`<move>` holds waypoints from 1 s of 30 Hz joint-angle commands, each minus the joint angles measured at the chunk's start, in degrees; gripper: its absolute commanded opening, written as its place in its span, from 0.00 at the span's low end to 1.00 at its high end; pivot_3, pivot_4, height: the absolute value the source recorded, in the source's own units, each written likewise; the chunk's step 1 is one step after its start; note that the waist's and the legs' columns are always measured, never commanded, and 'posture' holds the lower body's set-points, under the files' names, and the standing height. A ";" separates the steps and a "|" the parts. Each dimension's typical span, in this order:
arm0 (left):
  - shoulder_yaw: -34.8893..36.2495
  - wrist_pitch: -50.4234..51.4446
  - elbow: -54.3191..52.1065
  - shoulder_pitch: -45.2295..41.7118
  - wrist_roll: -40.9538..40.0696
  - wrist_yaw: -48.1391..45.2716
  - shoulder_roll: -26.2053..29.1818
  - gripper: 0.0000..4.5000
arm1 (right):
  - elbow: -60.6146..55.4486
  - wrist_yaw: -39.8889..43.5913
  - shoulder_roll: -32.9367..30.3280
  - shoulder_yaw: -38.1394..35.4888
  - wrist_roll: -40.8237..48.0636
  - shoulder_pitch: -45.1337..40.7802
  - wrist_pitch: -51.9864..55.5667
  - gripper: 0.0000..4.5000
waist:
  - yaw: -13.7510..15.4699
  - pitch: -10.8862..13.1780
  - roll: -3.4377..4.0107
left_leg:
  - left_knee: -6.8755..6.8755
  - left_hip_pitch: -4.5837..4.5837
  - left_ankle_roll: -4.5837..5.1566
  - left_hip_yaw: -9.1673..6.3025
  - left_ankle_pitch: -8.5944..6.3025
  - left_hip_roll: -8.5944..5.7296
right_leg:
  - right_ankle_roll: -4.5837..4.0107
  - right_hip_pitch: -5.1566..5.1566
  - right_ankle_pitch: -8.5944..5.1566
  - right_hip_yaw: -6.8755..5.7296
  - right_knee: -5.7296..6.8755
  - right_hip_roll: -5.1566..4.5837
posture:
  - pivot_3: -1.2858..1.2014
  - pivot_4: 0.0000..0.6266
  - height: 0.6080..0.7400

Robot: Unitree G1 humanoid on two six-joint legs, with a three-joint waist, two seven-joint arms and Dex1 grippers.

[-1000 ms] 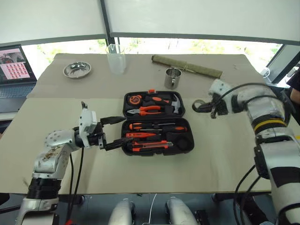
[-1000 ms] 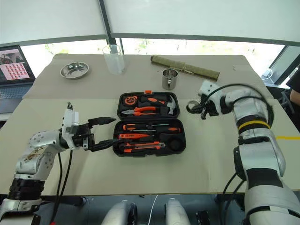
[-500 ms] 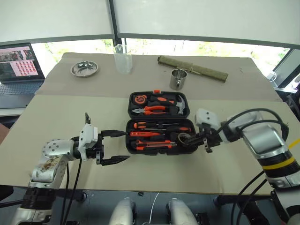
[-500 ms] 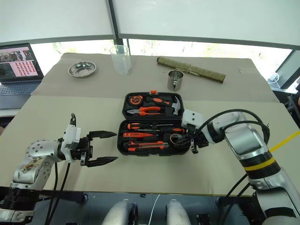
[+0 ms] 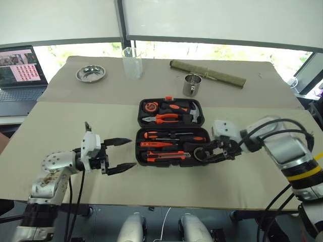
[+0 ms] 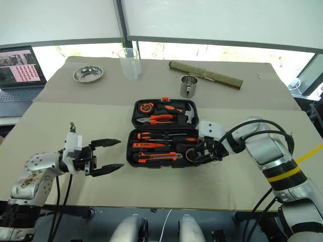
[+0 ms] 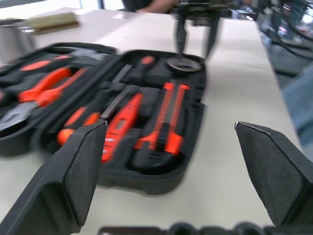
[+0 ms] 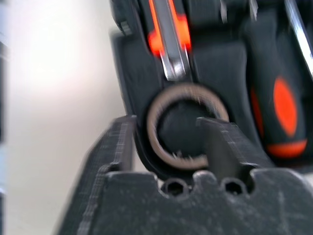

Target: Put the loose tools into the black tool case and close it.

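you're seating a ring (image 6: 192, 152) in the case (image 6: 164, 132), right gripper (image 6: 198, 154) fingers apart astride it, left gripper (image 6: 107, 156) wide open; withdraw, then close.

bright daylight from blown-out windows (image 5: 212, 50) behind, soft shadows on the table (image 5: 242, 176), both wrist views motion-blurred

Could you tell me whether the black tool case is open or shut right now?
Open: the tool case lies flat on the table, both halves showing tools in their slots.
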 commanded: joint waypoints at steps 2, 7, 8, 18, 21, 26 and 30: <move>3.40 5.96 2.11 -3.64 0.47 9.29 0.02 0.73 | 8.17 3.10 -0.93 -7.54 5.75 -5.08 0.43 0.54 | -0.01 0.01 -0.02 | 0.00 0.03 0.00 -0.01 0.00 0.01 | 0.00 0.03 0.00 0.00 0.01 0.00 | 0.52 0.24 1.00; 1.82 9.83 10.01 -11.15 7.33 22.35 -2.41 0.34 | 32.81 -17.04 4.13 -5.87 -8.57 -9.58 -22.81 0.20 | -0.03 0.04 -0.27 | 0.00 0.10 -0.01 0.01 0.01 -0.02 | 0.00 0.09 0.02 -0.02 0.01 -0.01 | 0.52 0.24 1.00; 1.02 9.75 11.22 -12.31 8.50 23.27 -2.94 0.25 | 36.21 -20.29 5.16 -4.77 -11.34 -9.99 -27.61 0.12 | -0.08 0.06 -0.30 | -0.01 0.19 -0.01 0.06 0.01 -0.02 | 0.00 0.13 0.02 0.00 0.02 -0.01 | 0.52 0.24 1.00; -6.92 7.17 22.24 -22.69 15.75 24.76 -9.86 0.01 | 53.25 -26.07 15.88 -3.69 -16.48 -13.21 -43.13 0.00 | -0.60 0.09 -0.33 | -0.13 -0.07 -0.14 0.53 0.09 -0.01 | -0.02 -0.19 0.04 0.10 0.05 -0.01 | 0.52 0.24 1.00; -8.86 5.60 24.84 -24.12 17.78 24.63 -11.80 0.01 | 51.26 -23.14 16.42 -3.55 -16.13 -12.22 -44.43 0.00 | -0.54 0.09 -0.33 | -0.13 -0.06 -0.14 0.53 0.09 -0.03 | -0.02 -0.16 0.04 0.10 0.06 -0.02 | 0.52 0.24 1.00; -10.01 6.70 22.98 -21.81 17.40 21.07 -12.81 0.01 | 41.55 -18.68 15.49 -4.52 -13.54 -7.83 -41.10 0.00 | -0.28 0.09 -0.33 | -0.15 -0.07 -0.13 0.47 0.08 -0.02 | -0.01 -0.14 0.04 0.07 0.05 -0.02 | 0.52 0.24 1.00; -9.17 8.46 18.03 -17.80 15.90 18.47 -11.67 0.01 | 29.30 -17.42 13.48 -5.76 -11.68 -1.48 -34.73 0.00 | -0.20 0.09 -0.33 | -0.20 -0.08 -0.08 0.30 0.04 0.00 | -0.01 -0.14 0.04 0.08 0.10 -0.02 | 0.52 0.24 1.00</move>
